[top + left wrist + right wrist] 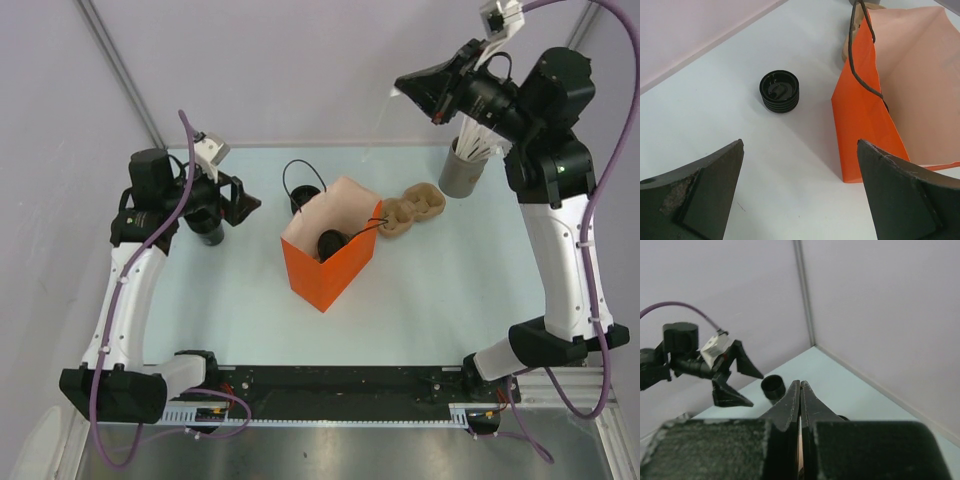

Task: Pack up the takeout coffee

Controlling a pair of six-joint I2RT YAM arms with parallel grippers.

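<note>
you have one orange bag [325,275] standing open mid-table [200,310], and the coffee [330,242] is inside it; only its round black top shows. one brown carrier [412,210] lies touching the bag's far right corner. one grey tub [460,178] stands further right, near the back wall, with a bunch of white sticks [475,140] upright in it, too close together to count. two black cups stand on the table: one [303,200] just behind the bag's back left corner, looking ribbed from the left wrist view, and the other [210,235] under your left arm.

your left gripper [800,142] hangs well above the table, left of the bag, spread wide and released, holding nothing and touching nothing; the ribbed cup is ahead of it and the bag is by its right finger. your right gripper [800,385] is raised high above the tub, clenched tight with its fingers pressed together, and a thin, clear straw hangs from them.
</note>
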